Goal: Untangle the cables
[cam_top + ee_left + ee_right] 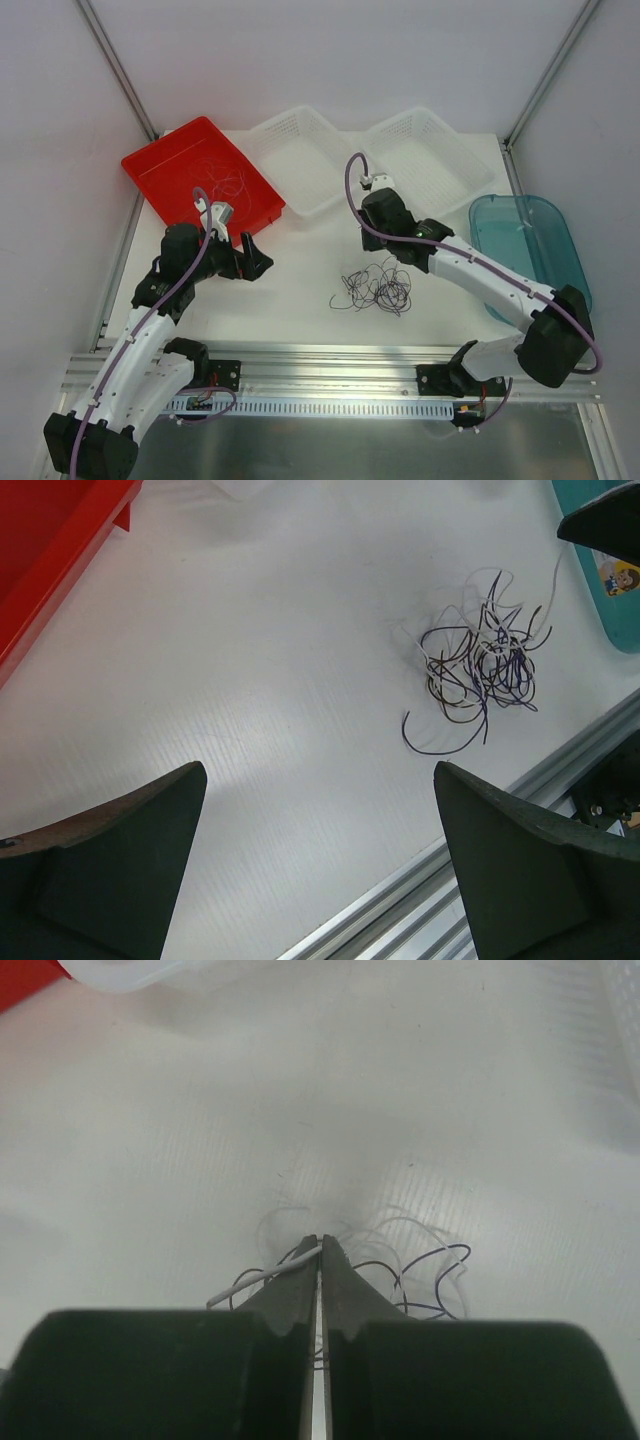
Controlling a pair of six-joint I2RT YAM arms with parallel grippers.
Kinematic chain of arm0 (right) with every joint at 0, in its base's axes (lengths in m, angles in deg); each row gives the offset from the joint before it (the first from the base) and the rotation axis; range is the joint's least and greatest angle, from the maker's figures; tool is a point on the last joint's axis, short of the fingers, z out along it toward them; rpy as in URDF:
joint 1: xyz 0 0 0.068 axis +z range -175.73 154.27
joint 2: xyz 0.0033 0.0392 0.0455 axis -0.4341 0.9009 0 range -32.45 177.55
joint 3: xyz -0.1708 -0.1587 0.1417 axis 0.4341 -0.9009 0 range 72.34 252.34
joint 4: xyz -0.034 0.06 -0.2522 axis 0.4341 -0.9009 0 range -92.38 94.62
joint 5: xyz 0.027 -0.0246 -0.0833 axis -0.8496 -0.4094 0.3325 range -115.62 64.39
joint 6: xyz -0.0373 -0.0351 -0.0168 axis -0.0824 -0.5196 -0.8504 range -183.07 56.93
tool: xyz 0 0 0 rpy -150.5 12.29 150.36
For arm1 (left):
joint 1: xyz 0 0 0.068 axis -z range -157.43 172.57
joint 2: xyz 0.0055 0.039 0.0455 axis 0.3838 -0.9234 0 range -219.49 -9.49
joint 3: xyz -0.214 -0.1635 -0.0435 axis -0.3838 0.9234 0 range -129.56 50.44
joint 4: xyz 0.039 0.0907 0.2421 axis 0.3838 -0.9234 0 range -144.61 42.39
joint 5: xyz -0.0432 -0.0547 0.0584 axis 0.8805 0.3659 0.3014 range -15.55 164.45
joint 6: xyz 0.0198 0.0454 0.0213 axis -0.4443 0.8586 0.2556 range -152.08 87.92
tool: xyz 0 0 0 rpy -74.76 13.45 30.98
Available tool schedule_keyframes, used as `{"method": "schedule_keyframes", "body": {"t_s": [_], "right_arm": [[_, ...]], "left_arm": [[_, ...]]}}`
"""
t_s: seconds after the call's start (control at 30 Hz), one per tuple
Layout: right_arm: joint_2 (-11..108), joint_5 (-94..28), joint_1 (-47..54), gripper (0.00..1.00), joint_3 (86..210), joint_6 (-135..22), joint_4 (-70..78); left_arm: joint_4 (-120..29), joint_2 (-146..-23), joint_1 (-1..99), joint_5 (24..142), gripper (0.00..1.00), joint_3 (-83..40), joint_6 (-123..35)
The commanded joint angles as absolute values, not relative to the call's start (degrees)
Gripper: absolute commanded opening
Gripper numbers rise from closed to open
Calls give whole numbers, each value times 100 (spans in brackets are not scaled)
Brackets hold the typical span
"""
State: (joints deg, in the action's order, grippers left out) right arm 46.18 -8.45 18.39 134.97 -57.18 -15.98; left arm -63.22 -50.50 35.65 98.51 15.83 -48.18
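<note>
The right gripper (320,1245) pinches a white strand of the cables (376,285); the left gripper (318,772) gapes wide. Limp, feather-light stuff, I'd grab loose ends.

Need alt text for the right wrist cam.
Right gripper, jaws shut, pinches a white cable at its tips, above a white table. Dark and white loops of the other cables lie just beyond the tips; a red tray corner and a white basket edge show at top left.
</note>
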Motion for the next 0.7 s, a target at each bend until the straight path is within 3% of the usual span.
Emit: {"method": "schedule_keyframes", "body": {"t_s": [0.0,0.33,0.53,0.67], "right_arm": [[4200,-594,1839,1,13929,-5673,-2206],[3514,566,1541,1,16653,-6893,-4195],[2943,1884,1145,1,17411,-8098,-3784],[2512,2850,786,1,17133,-9239,-2678]], "left_arm": [[-6158,-5071,3584,9959,99,1643,-4834],[-6211,-5027,3584,9924,99,1617,-4808],[-6246,-4974,3584,9897,99,1617,-4790],[-6263,-4948,3584,9889,99,1617,-4746]]}}
